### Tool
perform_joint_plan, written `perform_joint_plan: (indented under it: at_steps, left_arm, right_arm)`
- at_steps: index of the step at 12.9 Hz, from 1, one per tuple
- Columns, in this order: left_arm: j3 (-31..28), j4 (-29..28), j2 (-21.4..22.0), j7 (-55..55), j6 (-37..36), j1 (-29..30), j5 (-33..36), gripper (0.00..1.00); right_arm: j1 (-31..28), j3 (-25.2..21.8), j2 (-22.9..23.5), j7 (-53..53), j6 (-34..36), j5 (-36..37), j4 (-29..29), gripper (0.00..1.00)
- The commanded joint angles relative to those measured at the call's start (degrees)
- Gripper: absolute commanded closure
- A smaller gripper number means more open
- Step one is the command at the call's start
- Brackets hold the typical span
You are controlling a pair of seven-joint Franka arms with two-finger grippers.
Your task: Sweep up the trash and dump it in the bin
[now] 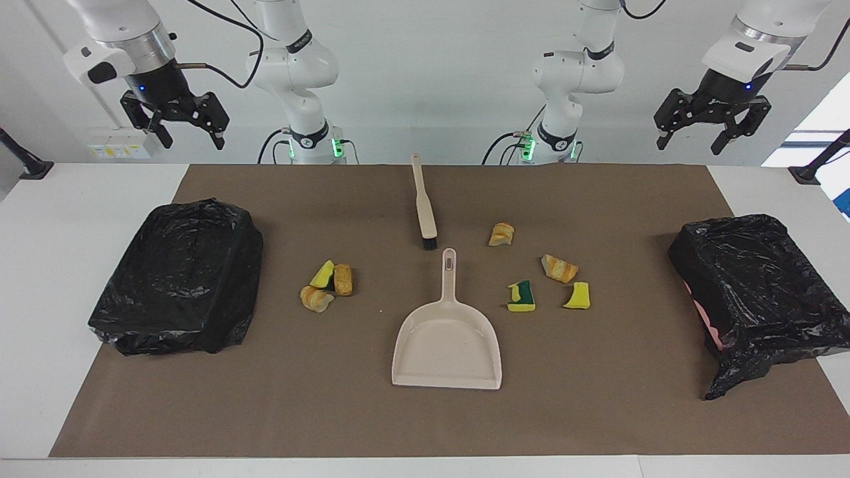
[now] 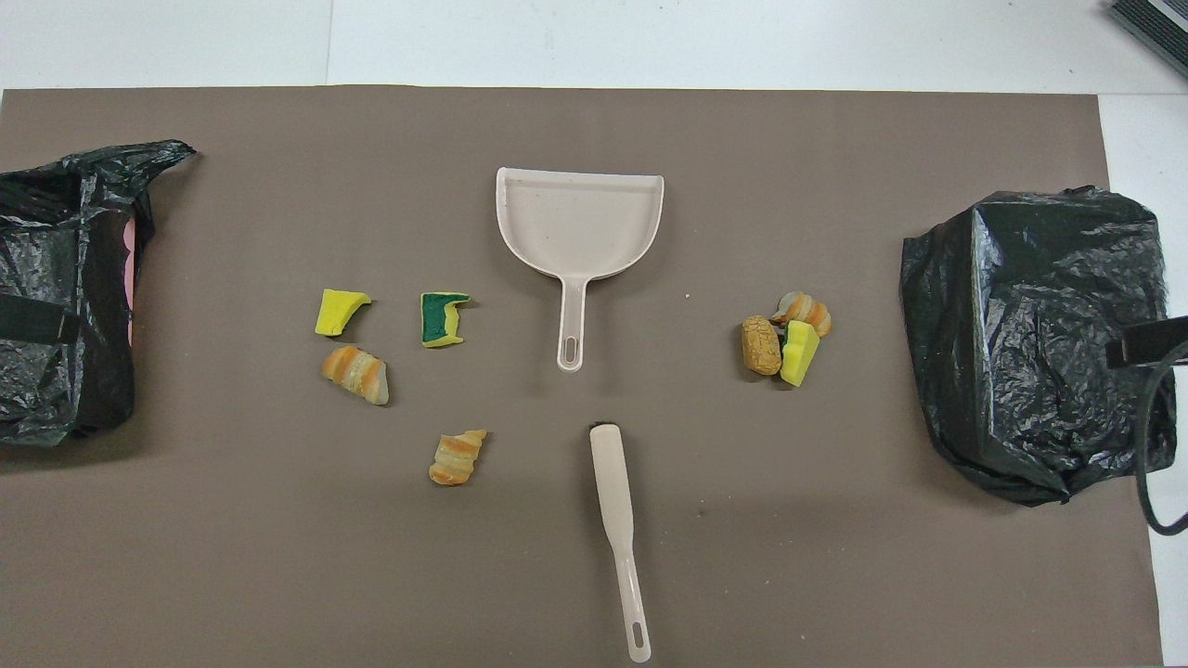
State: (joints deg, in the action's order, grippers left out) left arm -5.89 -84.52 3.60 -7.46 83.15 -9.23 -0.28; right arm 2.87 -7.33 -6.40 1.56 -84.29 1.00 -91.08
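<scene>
A beige dustpan (image 1: 446,345) (image 2: 580,223) lies mid-mat, its handle toward the robots. A beige brush (image 1: 424,206) (image 2: 617,529) lies nearer to the robots, bristles facing the pan's handle. Three trash scraps (image 1: 329,285) (image 2: 784,339) cluster toward the right arm's end. Several more trash scraps (image 1: 559,268) (image 2: 355,371) are scattered toward the left arm's end. A bin lined with a black bag (image 1: 179,279) (image 2: 1035,339) sits at the right arm's end, and another bin (image 1: 757,292) (image 2: 65,297) at the left arm's end. My right gripper (image 1: 192,141) and left gripper (image 1: 690,145) hang open and empty, high over the bins.
A brown mat (image 1: 597,411) (image 2: 835,557) covers most of the white table (image 1: 80,199). Black clamp posts (image 1: 813,169) stand at both table ends near the robots' edge.
</scene>
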Motion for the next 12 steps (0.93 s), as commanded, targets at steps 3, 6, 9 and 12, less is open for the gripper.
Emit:
perform_joint_plan:
  at_steps: [3, 6, 9, 12]
  left_arm:
    - [0.18, -3.55, 2.81, -0.28, -0.18, 0.27, 1.07, 0.0]
    - [0.09, -3.46, 2.72, -0.02, -0.36, 0.36, 1.33, 0.0]
    - [0.09, -3.55, 2.9, 0.95, -0.88, 0.44, 2.21, 0.0]
    - [0.18, -3.55, 2.99, 1.22, -1.06, 0.36, 2.21, 0.0]
  right_arm:
    - [-0.14, 0.03, -0.9, 0.46, -1.23, -0.39, -1.03, 0.0]
    - [-0.06, 0.03, -0.98, 0.63, -0.53, -0.3, -1.03, 0.0]
    - [-0.14, 0.03, -1.07, 0.63, 0.18, -0.3, -1.03, 0.0]
    - [-0.14, 0.03, -1.51, 0.63, 0.27, -0.3, -1.81, 0.0]
